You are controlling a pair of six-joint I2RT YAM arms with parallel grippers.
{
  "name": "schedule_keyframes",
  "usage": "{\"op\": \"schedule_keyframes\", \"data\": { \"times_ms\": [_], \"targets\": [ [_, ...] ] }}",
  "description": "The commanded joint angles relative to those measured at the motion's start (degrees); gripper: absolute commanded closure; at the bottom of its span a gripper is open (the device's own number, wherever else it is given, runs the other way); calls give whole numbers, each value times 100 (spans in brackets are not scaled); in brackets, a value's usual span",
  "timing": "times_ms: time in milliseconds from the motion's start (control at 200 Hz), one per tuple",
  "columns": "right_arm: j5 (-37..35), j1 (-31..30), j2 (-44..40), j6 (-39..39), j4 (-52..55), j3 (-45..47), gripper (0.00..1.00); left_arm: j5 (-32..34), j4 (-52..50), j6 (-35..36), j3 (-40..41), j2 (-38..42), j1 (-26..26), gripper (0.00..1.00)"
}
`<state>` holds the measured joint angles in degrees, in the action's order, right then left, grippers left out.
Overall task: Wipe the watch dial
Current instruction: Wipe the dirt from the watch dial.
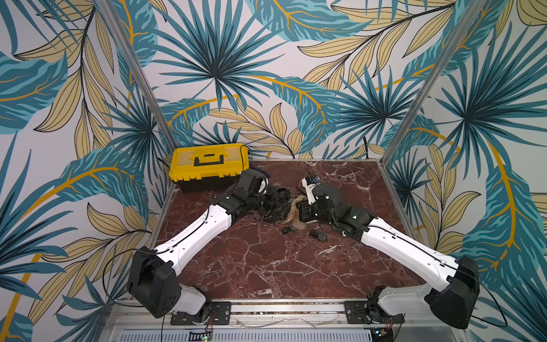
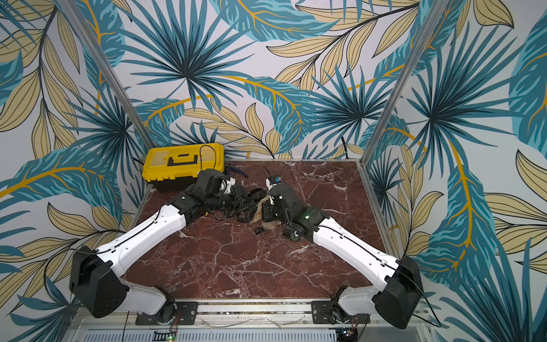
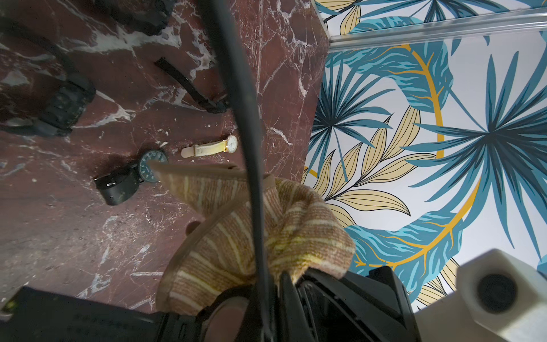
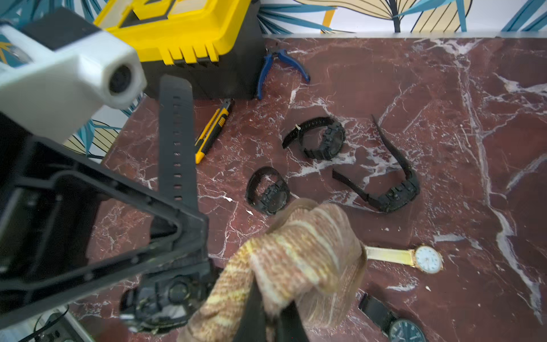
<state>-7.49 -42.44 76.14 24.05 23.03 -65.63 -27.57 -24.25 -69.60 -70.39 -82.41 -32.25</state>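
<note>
The cloth (image 4: pixel 299 260) is striped tan and yellow, the watch (image 4: pixel 168 294) black

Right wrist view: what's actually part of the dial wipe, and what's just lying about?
In use: held watch, cloth.
Lying about: toolbox, pliers, knife, gold watch, dark-dial watch, three more black watches.

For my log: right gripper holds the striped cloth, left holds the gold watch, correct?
No: left gripper holds a black watch; the gold watch lies on the table, per the right wrist view. The right gripper holds the striped cloth.
</note>
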Motion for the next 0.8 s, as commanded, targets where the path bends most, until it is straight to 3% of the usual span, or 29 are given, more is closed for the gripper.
{"op": "schedule_keyframes", "data": {
  "times_ms": [0, 195, 391, 491, 661, 796],
  "targets": [
    [163, -24, -269, 79, 111, 367, 100, -93, -44, 131, 17, 17, 38, 100],
    [1437, -213, -596, -271, -408, 667, 100, -99, -53, 157, 52, 7, 96, 100],
    [2037, -327, -479, -344, -844, 387, 100, -68, -51, 157, 151, -8, 88, 100],
    [1966, -327, -303, -349, -861, 128, 100, -47, -53, 164, 208, 1, 70, 100],
    [908, -283, 119, -161, -406, -308, 100, -29, -51, 158, 293, -2, 1, 100],
    [584, 14, 255, 63, -234, -318, 100, -7, -62, 166, 324, 90, -3, 100]
  ]
}}
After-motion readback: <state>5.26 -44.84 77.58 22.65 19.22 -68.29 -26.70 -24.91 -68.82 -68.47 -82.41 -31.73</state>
